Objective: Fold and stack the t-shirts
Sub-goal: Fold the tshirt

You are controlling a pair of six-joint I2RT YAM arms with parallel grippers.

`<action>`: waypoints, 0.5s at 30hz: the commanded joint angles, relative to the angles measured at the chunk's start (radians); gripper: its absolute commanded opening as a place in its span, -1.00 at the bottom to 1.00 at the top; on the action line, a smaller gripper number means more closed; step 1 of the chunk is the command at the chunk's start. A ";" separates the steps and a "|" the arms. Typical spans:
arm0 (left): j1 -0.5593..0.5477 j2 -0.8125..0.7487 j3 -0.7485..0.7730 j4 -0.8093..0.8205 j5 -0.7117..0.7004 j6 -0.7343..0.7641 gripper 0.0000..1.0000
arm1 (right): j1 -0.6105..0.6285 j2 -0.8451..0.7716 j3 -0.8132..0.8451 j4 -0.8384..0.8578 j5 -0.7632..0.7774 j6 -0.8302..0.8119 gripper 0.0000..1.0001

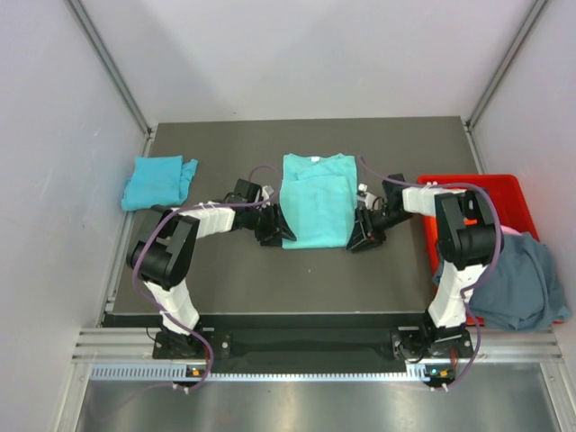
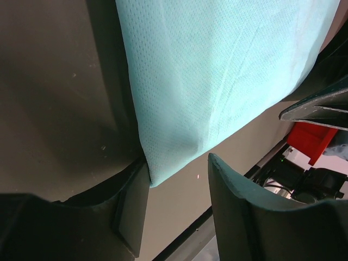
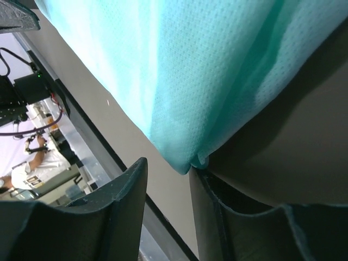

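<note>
Pincers left (image 2: pixel 176 201) and right (image 3: pixel 166 204) stand apart at the mint-teal t-shirt's (image 1: pixel 315 202) near corners.

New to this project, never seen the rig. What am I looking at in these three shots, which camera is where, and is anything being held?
The overhead view looks down from behind two robot arms bolted at the near edge of a dark table. The other two pictures come from cameras on the wrists, so each shows its own two dark fingers at the bottom.

On the table: a partly folded mint-teal t-shirt in the middle and a folded cyan-blue t-shirt at far left. A grey-blue t-shirt hangs over a red crate on the right.

The left gripper sits at the teal shirt's near-left corner, the right gripper at its near-right corner. Both are part open, each with the corner against one finger; nothing is clamped yet.
</note>
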 commanded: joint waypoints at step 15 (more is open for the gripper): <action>0.004 -0.039 -0.012 -0.027 -0.037 0.018 0.04 | -0.090 0.018 0.022 0.039 0.160 -0.053 -0.26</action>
